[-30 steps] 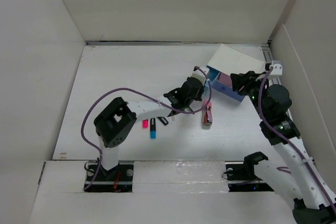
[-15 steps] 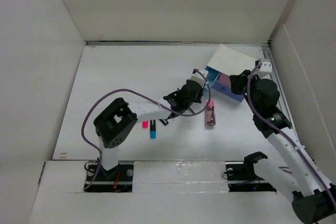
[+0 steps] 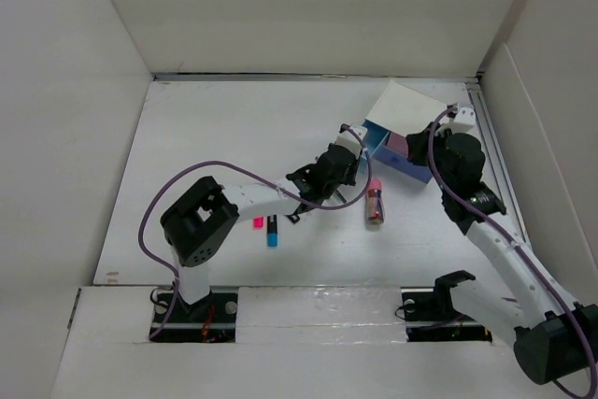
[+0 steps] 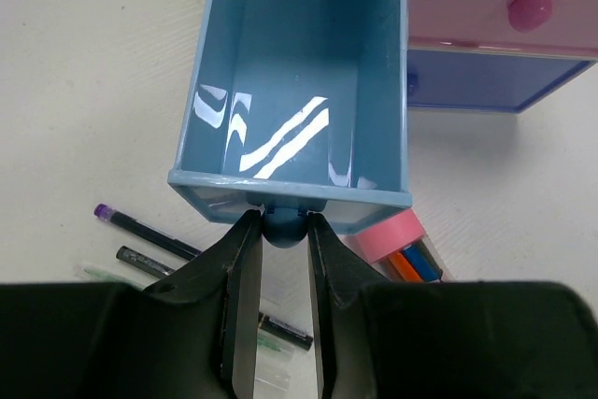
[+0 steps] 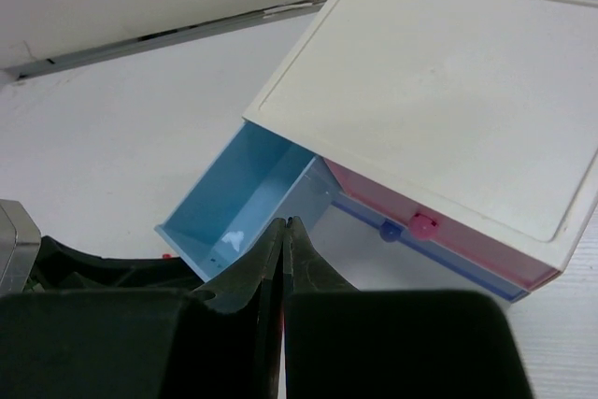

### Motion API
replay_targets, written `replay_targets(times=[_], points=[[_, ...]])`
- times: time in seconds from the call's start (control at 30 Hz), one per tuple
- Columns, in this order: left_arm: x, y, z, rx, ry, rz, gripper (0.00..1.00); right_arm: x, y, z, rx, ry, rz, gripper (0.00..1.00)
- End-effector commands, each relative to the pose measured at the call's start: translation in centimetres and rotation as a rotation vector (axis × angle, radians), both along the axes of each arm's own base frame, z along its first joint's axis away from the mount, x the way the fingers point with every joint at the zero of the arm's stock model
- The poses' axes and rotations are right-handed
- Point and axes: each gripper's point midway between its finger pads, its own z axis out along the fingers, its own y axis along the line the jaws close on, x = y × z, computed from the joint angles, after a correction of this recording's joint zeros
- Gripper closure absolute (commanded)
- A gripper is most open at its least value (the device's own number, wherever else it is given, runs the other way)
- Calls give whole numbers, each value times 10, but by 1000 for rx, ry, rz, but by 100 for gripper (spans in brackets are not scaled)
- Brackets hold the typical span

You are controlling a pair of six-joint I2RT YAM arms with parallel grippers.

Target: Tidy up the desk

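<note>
The left end effector (image 4: 285, 233) pinches the knob (image 4: 283, 227) of the empty blue drawer (image 4: 299, 63), which stands open, likely for the pens (image 4: 154, 235) strewn on the white desk surface (image 3: 215, 137). The right end effector (image 5: 283, 235), pressed together and empty, hovers by the drawer box (image 5: 439, 91) at far right.

The far left of the desk (image 3: 206, 128) lies open; drawer box (image 3: 411, 109), blue drawer (image 4: 308, 63) and pens (image 4: 149, 231) crowd the centre-right.
</note>
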Motion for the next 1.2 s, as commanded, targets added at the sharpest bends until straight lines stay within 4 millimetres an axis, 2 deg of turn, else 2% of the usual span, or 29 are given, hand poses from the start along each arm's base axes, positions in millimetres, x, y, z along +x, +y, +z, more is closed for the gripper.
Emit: replay_targets(times=[0.0,0.13,0.3,0.37,0.5,0.63,0.87,0.93,1.17], points=[[-3,2,31,-55,-37,2,100,8,0,13,33,-61,-10,97],[-8,-3,27,-60,-28,-14,100,21,3,-14,36,17,7,100],[-7,-2,32,-66,-38,-12,100,35,11,-23,58,36,35,100],[-7,-1,32,-60,-41,-9,100,40,14,-37,61,78,43,100],[-7,-2,31,-64,-39,-15,100,48,15,-50,64,107,45,100],[-9,-3,30,-69,-33,-20,100,62,10,-57,64,127,22,100],[-9,1,30,-57,-37,-17,100,85,4,-57,72,113,-12,100],[-9,1,29,-55,-37,-14,100,89,4,-62,71,127,-13,100],[-10,2,27,-52,-37,-20,100,100,0,-60,70,118,-34,100]])
